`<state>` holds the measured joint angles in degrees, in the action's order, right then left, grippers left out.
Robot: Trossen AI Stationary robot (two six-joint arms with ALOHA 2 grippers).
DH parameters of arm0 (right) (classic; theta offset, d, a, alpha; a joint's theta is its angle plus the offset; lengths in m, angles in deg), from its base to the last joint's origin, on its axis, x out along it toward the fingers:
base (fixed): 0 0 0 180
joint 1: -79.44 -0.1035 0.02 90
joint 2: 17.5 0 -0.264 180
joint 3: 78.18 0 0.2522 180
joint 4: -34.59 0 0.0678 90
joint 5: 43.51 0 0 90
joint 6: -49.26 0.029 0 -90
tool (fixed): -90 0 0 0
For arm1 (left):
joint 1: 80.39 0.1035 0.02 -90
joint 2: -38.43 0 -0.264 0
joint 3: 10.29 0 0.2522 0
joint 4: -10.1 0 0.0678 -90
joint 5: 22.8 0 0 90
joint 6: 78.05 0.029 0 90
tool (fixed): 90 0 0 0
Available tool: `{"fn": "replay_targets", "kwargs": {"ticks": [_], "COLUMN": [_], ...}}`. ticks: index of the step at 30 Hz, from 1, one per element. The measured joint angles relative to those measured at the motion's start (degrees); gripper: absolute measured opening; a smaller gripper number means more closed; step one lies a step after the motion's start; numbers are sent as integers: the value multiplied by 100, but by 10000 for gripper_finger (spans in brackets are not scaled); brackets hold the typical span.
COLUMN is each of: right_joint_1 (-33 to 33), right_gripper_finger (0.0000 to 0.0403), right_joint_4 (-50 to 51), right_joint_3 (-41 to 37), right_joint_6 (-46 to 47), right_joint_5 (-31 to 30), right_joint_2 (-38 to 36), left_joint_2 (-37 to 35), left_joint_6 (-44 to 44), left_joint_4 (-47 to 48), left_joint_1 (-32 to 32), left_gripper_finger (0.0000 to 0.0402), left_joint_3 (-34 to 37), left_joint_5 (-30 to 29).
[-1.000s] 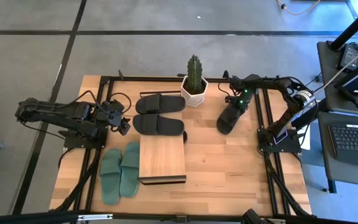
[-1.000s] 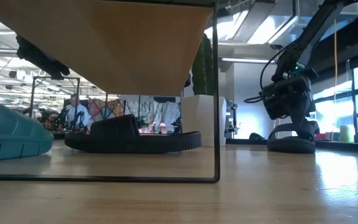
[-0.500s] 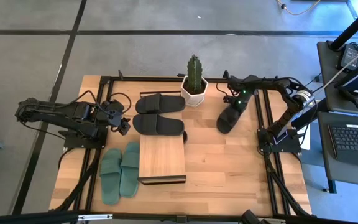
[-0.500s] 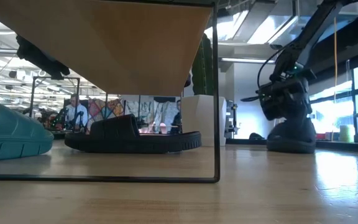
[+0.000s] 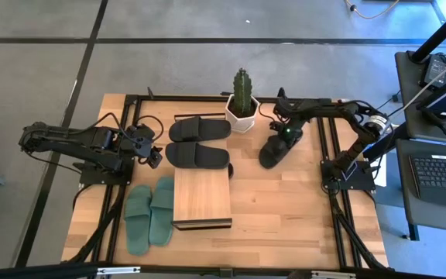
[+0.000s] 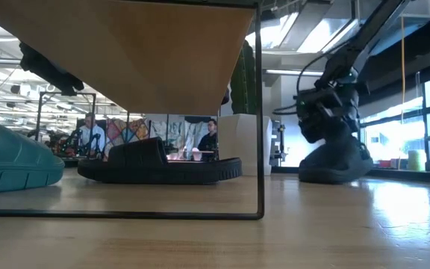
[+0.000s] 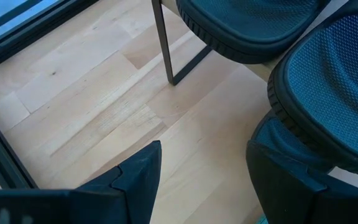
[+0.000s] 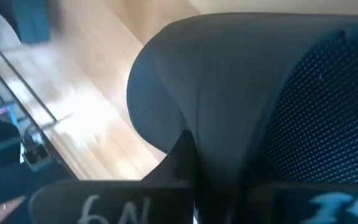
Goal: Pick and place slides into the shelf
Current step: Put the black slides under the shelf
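Note:
My right gripper (image 5: 285, 132) is shut on a black slide (image 5: 272, 152) right of the white cactus pot (image 5: 242, 110); the slide also shows in the low view (image 6: 333, 163). Two more black slides (image 5: 199, 129) (image 5: 198, 155) lie flat on top of the shelf (image 5: 202, 198), at its far end. The green pair (image 5: 149, 213) lies left of the shelf. My left gripper (image 7: 197, 180) is open and empty, raised over the table, with the green slides (image 7: 328, 81) and a shelf leg (image 7: 164, 43) in front of it. My right gripper holds the black slide at its far end (image 8: 229, 81), coming slanting down from the far right. One finger (image 8: 182, 158) shows against the slide's dark hump; the gripper hides the rest of the hold. The slide is tilted, its near end (image 6: 327, 178) on the table.
The cactus pot stands close to the left of the held slide. Black frame rails (image 5: 325, 143) run along both sides of the table. Bare wood (image 5: 285, 209) lies right of the shelf. People show in the room beyond the table (image 6: 209, 142).
My right gripper has shut on the black slide and then gone toward the table's left edge with it. The slide has slid a little leftward; its far end has risen while its near end stays on the table.

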<state>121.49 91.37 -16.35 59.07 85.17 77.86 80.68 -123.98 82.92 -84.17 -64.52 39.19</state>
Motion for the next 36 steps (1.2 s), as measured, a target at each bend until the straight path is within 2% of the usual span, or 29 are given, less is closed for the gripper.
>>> {"fn": "replay_targets", "kwargs": {"ticks": [6,10,14,20,26,29,32,36], "right_joint_1": [-463,-739,-966,-1345,-1748,-1976,-2137,-2292], "right_gripper_finger": [13,13,13,13,13,13,13,13], "right_joint_4": [-319,-308,-299,-331,-1238,-1335,-1469,-2607], "right_joint_3": [0,0,0,0,0,0,-2,-317], "right_joint_6": [861,1389,2035,3318,4112,4403,4551,4987], "right_joint_5": [-127,-578,-737,-1737,-2020,-2499,-2719,-2654], "right_joint_2": [-483,-1101,-1826,-2567,-2484,-2312,-2115,-1860], "left_joint_2": [-1,-1,-1,-1,1,0,-1,-1], "left_joint_6": [0,2,2,2,2,-2,0,2], "left_joint_4": [1,1,1,1,1,1,1,3], "left_joint_1": [-1,1,1,1,-1,1,1,1], "left_gripper_finger": [225,225,225,225,225,225,225,225], "left_joint_3": [0,1,0,1,0,0,0,0], "left_joint_5": [0,0,0,-1,-2,-2,-2,-2]}}
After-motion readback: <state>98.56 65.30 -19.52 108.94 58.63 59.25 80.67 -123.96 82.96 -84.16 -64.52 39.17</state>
